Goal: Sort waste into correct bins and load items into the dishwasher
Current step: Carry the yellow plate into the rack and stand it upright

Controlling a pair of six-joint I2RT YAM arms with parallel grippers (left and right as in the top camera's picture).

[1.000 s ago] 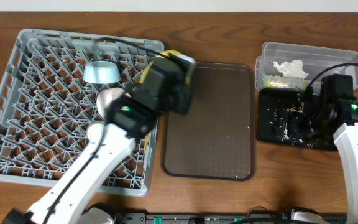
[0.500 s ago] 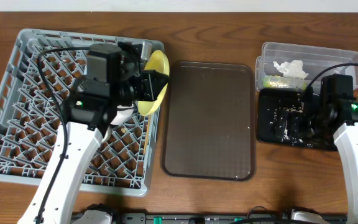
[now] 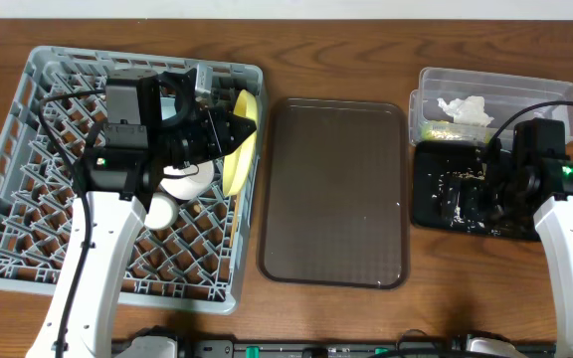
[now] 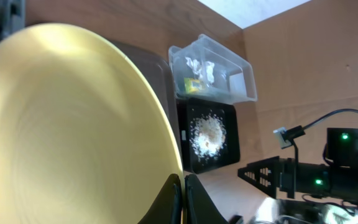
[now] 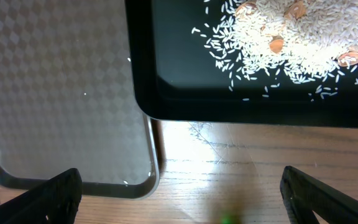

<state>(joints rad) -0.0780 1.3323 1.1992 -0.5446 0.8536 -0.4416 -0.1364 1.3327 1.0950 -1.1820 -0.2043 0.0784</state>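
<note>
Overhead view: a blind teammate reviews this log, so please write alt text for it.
The left tool holds a pale-yellow plate on edge at the right side of a grey dish rack. A brown tray lies mid-table. At right, the other arm hangs over a black tray of crumbs, next to a clear tub holding a tissue.

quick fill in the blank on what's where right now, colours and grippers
The left gripper holds the ____ plate on edge over the rack. The tissue lies in the ____ tub. The rice sits in the ____ tray. The right gripper is ____.
Missing: yellow; clear; black; open.
</note>
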